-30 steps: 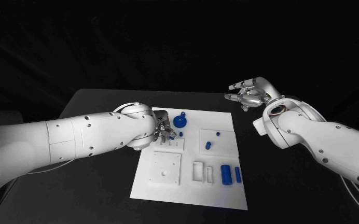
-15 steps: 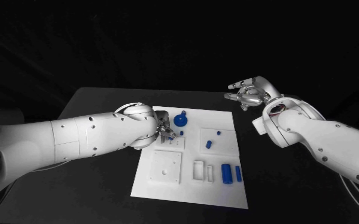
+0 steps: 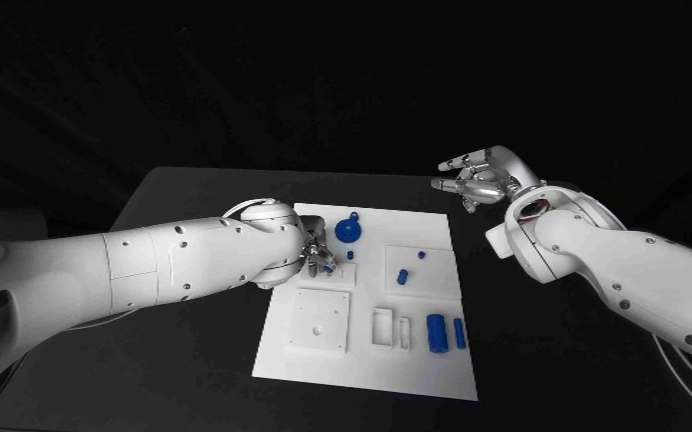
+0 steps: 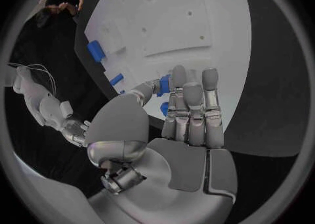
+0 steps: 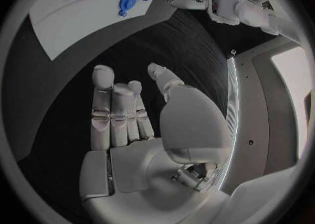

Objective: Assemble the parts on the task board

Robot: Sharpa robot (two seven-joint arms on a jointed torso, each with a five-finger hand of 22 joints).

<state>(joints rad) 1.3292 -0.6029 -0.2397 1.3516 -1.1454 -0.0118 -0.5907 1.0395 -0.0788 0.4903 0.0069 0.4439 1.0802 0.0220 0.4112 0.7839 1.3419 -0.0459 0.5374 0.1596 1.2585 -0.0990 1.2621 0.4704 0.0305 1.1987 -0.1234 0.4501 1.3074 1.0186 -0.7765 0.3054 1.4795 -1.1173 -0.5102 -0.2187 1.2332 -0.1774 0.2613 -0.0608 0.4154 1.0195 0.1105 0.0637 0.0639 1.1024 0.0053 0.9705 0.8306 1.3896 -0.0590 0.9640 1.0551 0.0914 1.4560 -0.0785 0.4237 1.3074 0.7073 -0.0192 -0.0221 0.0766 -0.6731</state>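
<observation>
The white task board (image 3: 361, 357) lies mid-table. My left hand (image 3: 315, 250) hovers low over its far left part and pinches a small blue part (image 4: 163, 84) between thumb and a finger; the other fingers (image 4: 210, 103) lie straight, side by side. A round blue part (image 3: 349, 231) sits just beyond that hand. Two small blue pegs (image 3: 402, 277) lie on a raised square at the right, and two blue cylinders (image 3: 436, 335) lie near the front right. My right hand (image 3: 483, 180) is raised off the board's far right corner, fingers apart and holding nothing.
A raised white square block (image 3: 320, 322) and narrow slots (image 3: 382, 329) take up the board's front half. The black table (image 3: 188, 212) surrounds the board. In the right wrist view my right hand (image 5: 131, 119) is above bare table, with the board (image 5: 72, 22) farther off.
My left hand has edged slightly nearer to me over the board, still pinching the small blue part. The right hand has stayed where it was.
</observation>
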